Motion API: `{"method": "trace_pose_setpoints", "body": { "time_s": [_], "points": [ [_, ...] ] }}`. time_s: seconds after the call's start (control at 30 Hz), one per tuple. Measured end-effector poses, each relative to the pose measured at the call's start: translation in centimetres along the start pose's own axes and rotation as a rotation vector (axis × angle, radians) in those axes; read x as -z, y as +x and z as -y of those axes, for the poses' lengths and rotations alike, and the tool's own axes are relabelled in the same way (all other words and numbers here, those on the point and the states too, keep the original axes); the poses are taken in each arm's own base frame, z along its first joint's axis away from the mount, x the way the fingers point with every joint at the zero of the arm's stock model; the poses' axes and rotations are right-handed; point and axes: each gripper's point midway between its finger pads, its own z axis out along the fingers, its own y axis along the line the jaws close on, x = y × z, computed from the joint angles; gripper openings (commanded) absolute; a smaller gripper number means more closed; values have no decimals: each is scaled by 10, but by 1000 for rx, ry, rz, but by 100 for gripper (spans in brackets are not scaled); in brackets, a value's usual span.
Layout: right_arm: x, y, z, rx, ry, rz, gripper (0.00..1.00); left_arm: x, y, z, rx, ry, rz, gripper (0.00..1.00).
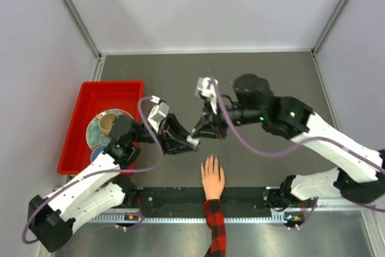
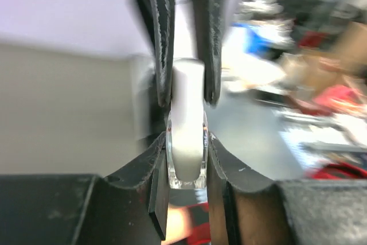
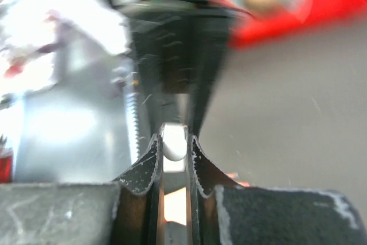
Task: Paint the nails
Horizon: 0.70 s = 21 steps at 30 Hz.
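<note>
Two hands, one bottle
Left hand [image 2: 186,150] grips the glass bottle [image 2: 186,170]; right hand [image 3: 174,152] is clamped on its white cap [image 2: 188,81].

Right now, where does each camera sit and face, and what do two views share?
Top external: above and behind the bases, looking down at the table, left arm, right arm, person's hand.
Left wrist: on the left gripper, facing along its fingers clamped on the bottle.
Right wrist: on the right gripper, facing along its fingers pinching the cap.
Shared: both wrist views show the cap.
</note>
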Motion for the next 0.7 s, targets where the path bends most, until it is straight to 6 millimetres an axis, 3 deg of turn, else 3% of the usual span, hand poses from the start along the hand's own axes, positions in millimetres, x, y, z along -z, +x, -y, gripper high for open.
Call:
{"method": "trace_pose_setpoints", "body": {
  "time_s": [0.1, 0.17, 0.27, 0.3, 0.4, 0.5, 0.7],
  "points": [
    [19, -7, -37, 137, -186, 81, 0, -1, -11, 43, 27, 230, 2, 0],
    [20, -10, -48, 194, -256, 100, 0, 2, -13, 55, 40, 287, -13, 0],
    [14, -9, -50, 214, -286, 95, 0, 5, -8, 56, 29, 284, -41, 0],
    [12, -8, -48, 209, -284, 88, 23, 5, -6, 53, 15, 261, -50, 0],
    [9, -14, -36, 176, -202, 96, 58, 4, -13, 40, -48, 147, -57, 0],
    [4, -18, -7, 88, -21, 84, 69, 2, -37, 20, -183, -7, -12, 0],
    [-5, -25, 53, -176, 338, 84, 66, 19, -43, -50, -292, -390, 25, 0]
  ]
}}
